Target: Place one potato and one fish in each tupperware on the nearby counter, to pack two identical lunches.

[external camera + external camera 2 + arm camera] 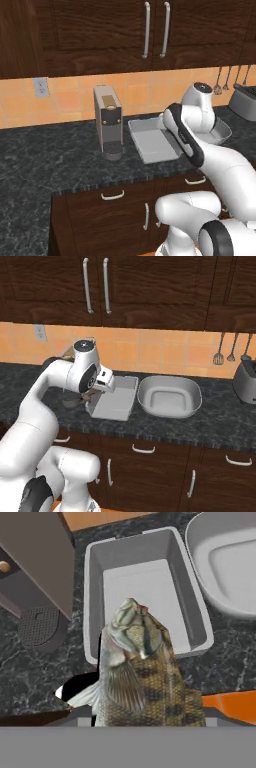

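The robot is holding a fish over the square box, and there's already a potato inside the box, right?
Not quite. The pincer does hold the fish above the square box, but the hand view shows that box empty, with no potato in it. The round dish beside it is empty too.

The white arm with dark joints rises from the base, bends at the elbow and reaches forward and down. Its end effector (89, 396) is closed on a mottled brown-green fish (140, 672), pointing downward.
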